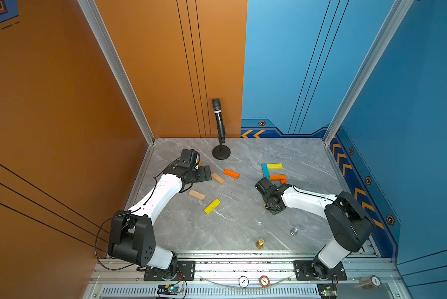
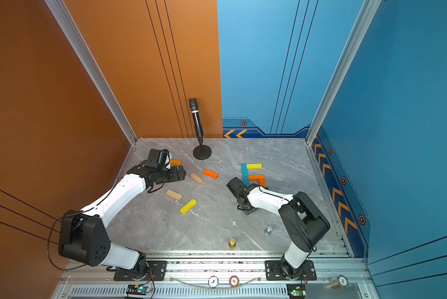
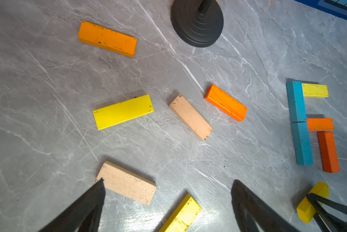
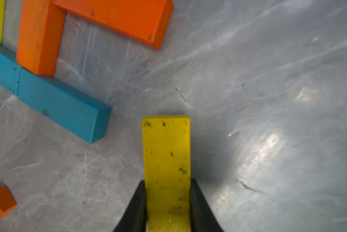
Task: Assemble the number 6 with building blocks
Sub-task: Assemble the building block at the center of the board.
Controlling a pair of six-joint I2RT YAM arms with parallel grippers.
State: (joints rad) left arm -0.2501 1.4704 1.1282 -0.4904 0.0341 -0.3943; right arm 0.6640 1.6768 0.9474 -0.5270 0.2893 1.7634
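A partial figure lies at the back right: two blue bars (image 1: 265,170) end to end, a yellow bar (image 1: 274,166) and two orange bars (image 1: 278,177) beside them. My right gripper (image 4: 167,180) is shut on a yellow block (image 4: 166,152), held just above the table near the end of the blue bar (image 4: 64,108). Loose blocks lie mid-table: orange (image 1: 231,173), two tan (image 1: 218,178) (image 1: 197,195), yellow (image 1: 212,206). My left gripper (image 3: 168,180) hangs open and empty over them, with a tan block (image 3: 126,182) by one finger.
A black microphone on a round stand (image 1: 220,129) rises at the back centre. A gold chess piece (image 1: 260,243) and a silver one (image 1: 294,230) stand near the front edge. Another orange block (image 2: 175,162) lies behind my left wrist. Walls close in on three sides.
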